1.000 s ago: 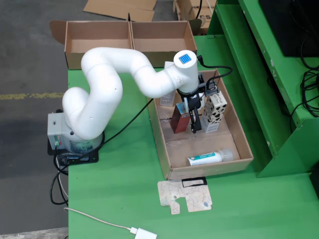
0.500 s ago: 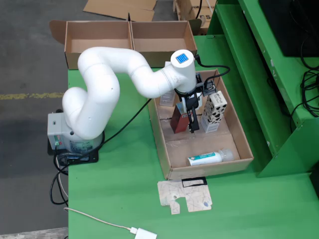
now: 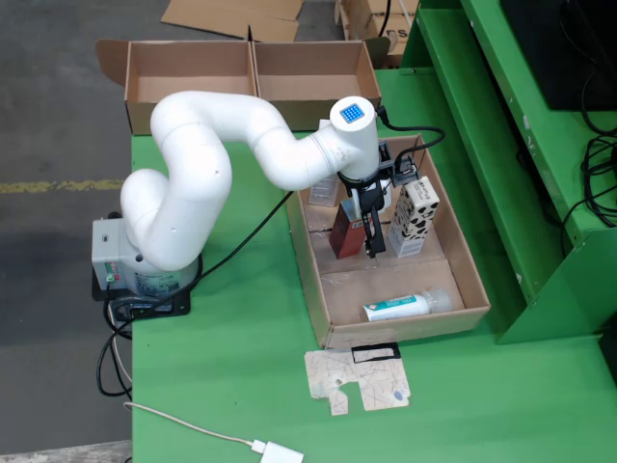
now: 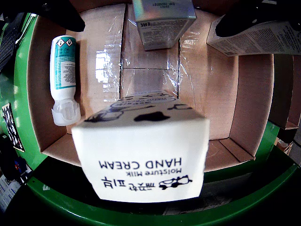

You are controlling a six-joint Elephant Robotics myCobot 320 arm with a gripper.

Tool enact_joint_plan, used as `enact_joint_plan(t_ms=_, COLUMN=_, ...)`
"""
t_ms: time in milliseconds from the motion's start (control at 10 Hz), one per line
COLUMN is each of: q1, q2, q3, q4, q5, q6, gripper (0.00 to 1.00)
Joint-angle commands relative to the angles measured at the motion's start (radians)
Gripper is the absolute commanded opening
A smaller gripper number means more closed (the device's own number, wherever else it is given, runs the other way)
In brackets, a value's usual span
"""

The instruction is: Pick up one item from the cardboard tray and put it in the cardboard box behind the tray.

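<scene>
Inside the cardboard tray (image 3: pixel 472 289), the gripper (image 3: pixel 363 227) is hanging, jaw state unclear, between a red box (image 3: pixel 345 234), a hand cream box (image 3: pixel 415 220) and a lying tube (image 3: pixel 400 308).

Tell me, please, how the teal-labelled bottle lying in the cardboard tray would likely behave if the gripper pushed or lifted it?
The bottle lies on its side and looks round, so a push would probably roll it. Its smooth plastic may slip between fingers. It sits apart from the cartons, on the tray floor, so little would stop it.
</scene>
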Motion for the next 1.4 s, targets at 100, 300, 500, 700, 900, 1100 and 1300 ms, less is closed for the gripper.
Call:
enact_joint_plan(t_ms=100, q1=0.001, q2=0.029, q3=0.025, q4=0.015, q5=-0.004, q6=0.002, gripper=1.00)
enact_joint_plan(t_ms=300, q1=0.001, q2=0.029, q3=0.025, q4=0.015, q5=-0.004, q6=0.002, gripper=1.00)
enact_joint_plan(t_ms=500, q1=0.001, q2=0.029, q3=0.025, q4=0.015, q5=-0.004, q6=0.002, gripper=0.80)
enact_joint_plan(t_ms=700, q1=0.001, q2=0.029, q3=0.025, q4=0.015, q5=-0.004, q6=0.002, gripper=0.60)
enact_joint_plan(t_ms=900, q1=0.001, q2=0.029, q3=0.025, q4=0.015, q5=-0.004, q6=0.002, gripper=0.40)
enact_joint_plan(t_ms=1100, q1=0.001, q2=0.029, q3=0.025, q4=0.015, q5=-0.004, q6=0.002, gripper=0.20)
enact_joint_plan(t_ms=1300, q1=0.001, q2=0.029, q3=0.025, q4=0.015, q5=-0.004, q6=0.002, gripper=0.00)
